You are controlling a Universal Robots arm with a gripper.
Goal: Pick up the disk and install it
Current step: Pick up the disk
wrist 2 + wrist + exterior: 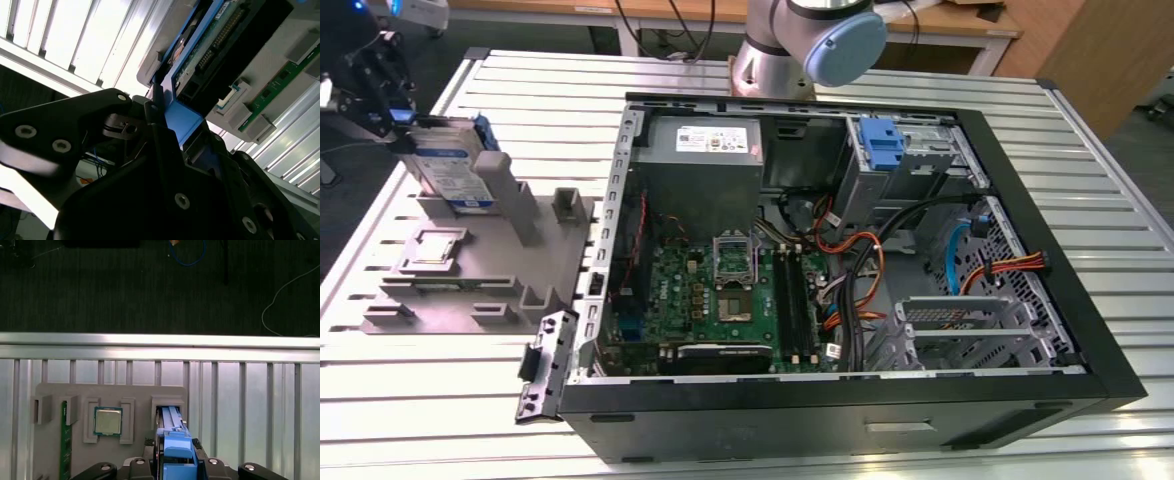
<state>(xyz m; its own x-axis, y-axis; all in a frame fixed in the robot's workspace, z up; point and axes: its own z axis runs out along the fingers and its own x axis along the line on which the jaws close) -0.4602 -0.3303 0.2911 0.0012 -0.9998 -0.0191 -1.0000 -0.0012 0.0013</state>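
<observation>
The disk [454, 165] stands upright in its slot on the grey fixture [480, 265], well apart from the open computer case [787, 415]; in the first wrist view the gripper [178, 460] appears clamped on its blue edge; pick-up is in hand; lifting calls for a straight pull clear of the slot.

Open computer case [761, 415] beside a grey parts holder [494, 262] (processor [108, 421] seated) on slatted table [414, 400]
</observation>
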